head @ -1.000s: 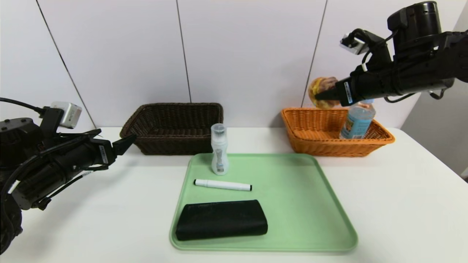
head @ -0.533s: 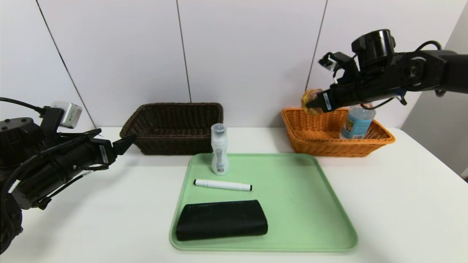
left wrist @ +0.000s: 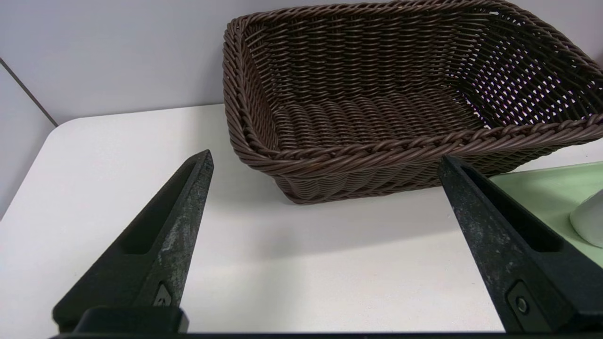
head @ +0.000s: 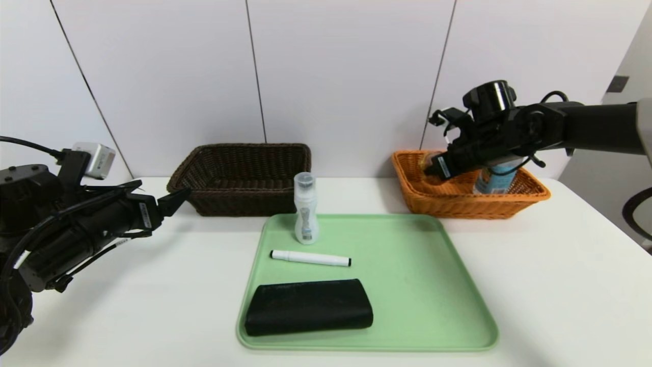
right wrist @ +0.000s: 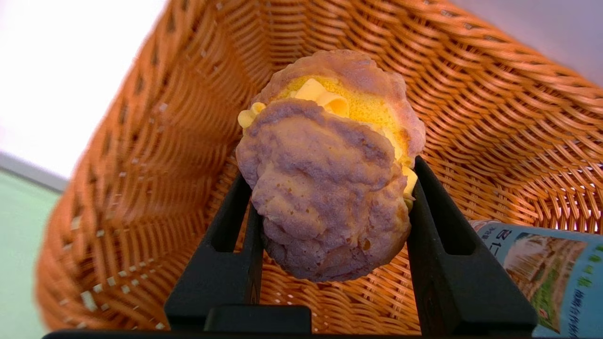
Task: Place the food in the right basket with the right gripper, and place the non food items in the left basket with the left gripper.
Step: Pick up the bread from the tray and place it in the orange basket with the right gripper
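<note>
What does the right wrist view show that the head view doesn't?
Clearer in the right wrist view: the cream puff clamped between the right gripper fingers. Only the head view: the left gripper parked by the brown basket, and the tray with marker. Both: the orange basket and the drink bottle.
</note>
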Controlling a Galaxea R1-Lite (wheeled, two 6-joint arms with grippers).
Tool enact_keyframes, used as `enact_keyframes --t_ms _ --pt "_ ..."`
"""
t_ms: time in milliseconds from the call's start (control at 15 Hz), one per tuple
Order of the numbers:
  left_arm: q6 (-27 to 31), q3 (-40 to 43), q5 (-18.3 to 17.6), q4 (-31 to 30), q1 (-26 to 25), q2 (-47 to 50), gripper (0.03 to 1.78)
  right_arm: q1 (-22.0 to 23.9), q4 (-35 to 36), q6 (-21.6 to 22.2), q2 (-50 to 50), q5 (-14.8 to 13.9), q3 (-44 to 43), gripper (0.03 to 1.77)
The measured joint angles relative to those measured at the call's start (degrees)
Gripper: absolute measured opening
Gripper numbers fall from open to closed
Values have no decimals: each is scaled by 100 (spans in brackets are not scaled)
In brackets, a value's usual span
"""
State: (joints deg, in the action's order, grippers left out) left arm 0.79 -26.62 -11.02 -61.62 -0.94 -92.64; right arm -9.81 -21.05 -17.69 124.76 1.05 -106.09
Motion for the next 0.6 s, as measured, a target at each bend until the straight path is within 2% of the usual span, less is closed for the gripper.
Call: enact_keyframes --t_ms 133,600 --pt "0 0 2 -6 -2 5 169 0 0 -37 85 -91 6 84" --pt "0 30 9 0 0 61 169 -7 -6 -30 143 -112 37 84"
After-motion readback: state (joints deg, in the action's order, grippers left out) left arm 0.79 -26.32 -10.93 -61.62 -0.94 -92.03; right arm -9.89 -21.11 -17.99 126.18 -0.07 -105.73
